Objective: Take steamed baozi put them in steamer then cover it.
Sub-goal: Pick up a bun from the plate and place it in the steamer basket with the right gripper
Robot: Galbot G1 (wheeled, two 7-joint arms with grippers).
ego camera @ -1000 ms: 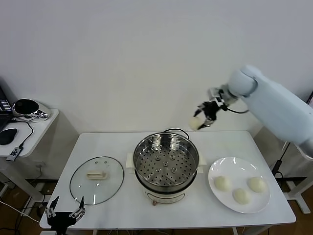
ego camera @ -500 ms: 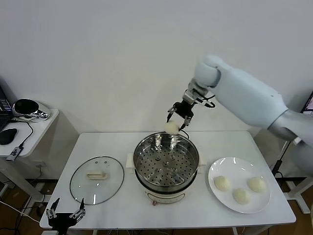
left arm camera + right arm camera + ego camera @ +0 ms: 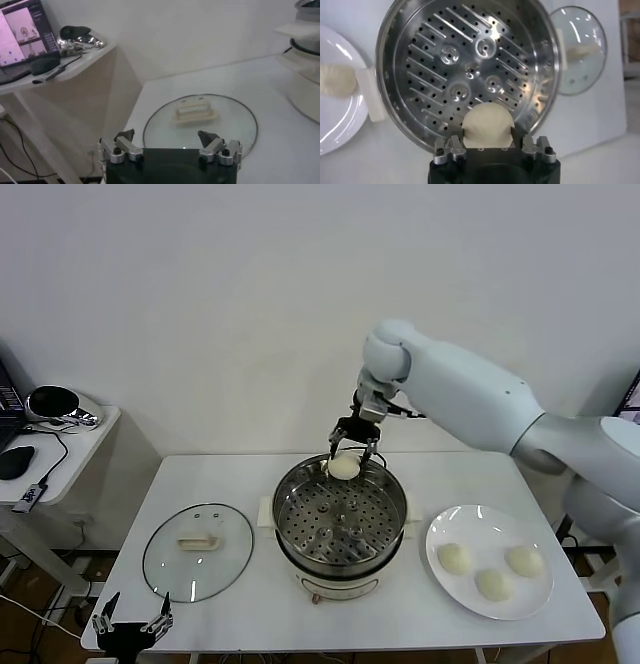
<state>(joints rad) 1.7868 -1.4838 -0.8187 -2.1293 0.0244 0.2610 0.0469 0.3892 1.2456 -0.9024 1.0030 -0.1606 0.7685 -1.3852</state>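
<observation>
My right gripper [image 3: 345, 456] is shut on a steamed baozi [image 3: 344, 467] and holds it over the far rim of the steamer [image 3: 300, 484]. In the right wrist view the baozi [image 3: 487, 126] sits between the fingers above the perforated tray [image 3: 435, 60]. Three more baozi [image 3: 455, 558] lie on the white plate [image 3: 470, 524] to the right of the steamer. The glass cover [image 3: 197, 550] with its cream handle lies flat on the table left of the steamer. It also shows in the left wrist view [image 3: 200, 122]. My left gripper [image 3: 131, 620] is open and empty at the table's front left edge.
A side table [image 3: 85, 434] with a mouse and a shiny headset stands at the far left. A laptop screen [image 3: 22, 32] shows there in the left wrist view. A black cable [image 3: 350, 451] runs behind the steamer. The white table's [image 3: 230, 474] front edge lies close to the left gripper.
My right arm has swung leftward and down with the baozi, from high at the right to just above the steamer's far rim. The left arm has sunk slightly.
</observation>
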